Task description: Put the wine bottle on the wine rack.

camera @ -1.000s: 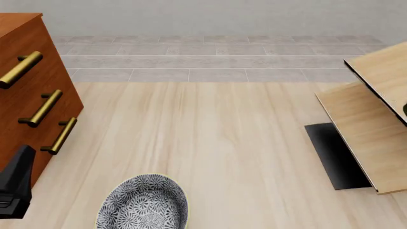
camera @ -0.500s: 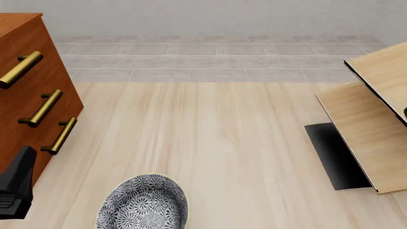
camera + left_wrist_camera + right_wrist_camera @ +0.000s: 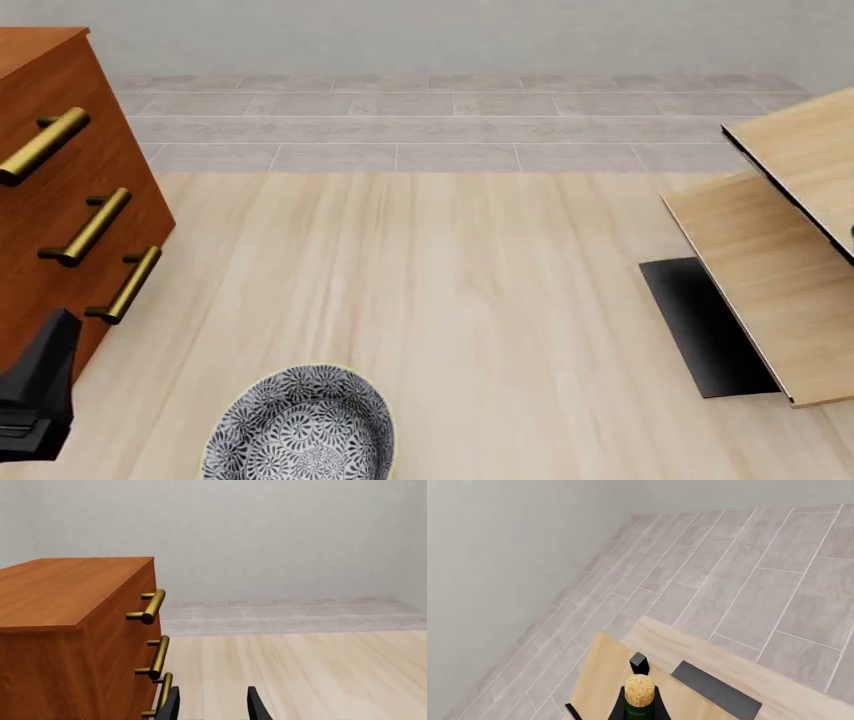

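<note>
Your rack point(image 3: 781, 280) sits at the surface's right edge, the cabinet point(image 3: 60, 190) opposite. The bottle point(image 3: 640, 700) hangs over the rack panels; whether the right gripper clamps it, I can't tell. Left gripper point(image 3: 212, 707) idles narrowly apart. Release off-centre and the bottle could roll off a slanted panel.

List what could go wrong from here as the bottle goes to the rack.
1. In the right wrist view only the wine bottle cork and neck show at the frame's edge above the wine rack, and the grip is hidden, so it may slip or tilt.
2. The rack's panels are slanted; a badly seated bottle could slide off.
3. The left gripper sits open beside the cabinet handles and might snag them.
</note>
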Controlling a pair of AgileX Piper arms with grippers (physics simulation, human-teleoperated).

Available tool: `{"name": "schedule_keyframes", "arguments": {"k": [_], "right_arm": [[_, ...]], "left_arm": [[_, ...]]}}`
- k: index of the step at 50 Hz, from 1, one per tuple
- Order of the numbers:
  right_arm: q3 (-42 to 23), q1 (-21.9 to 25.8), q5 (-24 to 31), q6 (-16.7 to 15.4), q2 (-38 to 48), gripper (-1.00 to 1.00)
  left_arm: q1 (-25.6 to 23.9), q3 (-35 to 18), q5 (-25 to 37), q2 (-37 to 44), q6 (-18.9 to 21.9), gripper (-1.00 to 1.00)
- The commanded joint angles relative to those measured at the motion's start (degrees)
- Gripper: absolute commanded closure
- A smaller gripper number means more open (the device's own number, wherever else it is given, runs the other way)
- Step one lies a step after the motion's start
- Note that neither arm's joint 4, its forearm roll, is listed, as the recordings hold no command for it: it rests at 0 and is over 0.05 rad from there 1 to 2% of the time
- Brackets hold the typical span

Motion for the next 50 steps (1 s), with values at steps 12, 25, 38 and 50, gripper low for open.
{"name": "schedule_keyframes", "arguments": {"k": [12, 25, 38, 50], "right_arm": [[6.24, -2.56, -4.50, 0.65, 4.78, 1.00], [7.50, -3.35, -7.20, -0.14, 7.29, 1.00], [8.41, -4.36, -9.69, -0.60, 9.96, 1.00], [8.65, -5.19, -10.99, -0.75, 11.59, 1.00]], "left_arm": [[0.15, 0.81, -0.41, 0.00, 0.07, -1.00], [0.58, 1.53, -0.68, 0.00, 0.18, -1.00], [0.74, 1.86, -0.64, 0.00, 0.31, -1.00], [0.80, 1.90, -0.56, 0.00, 0.51, -1.00]]}}
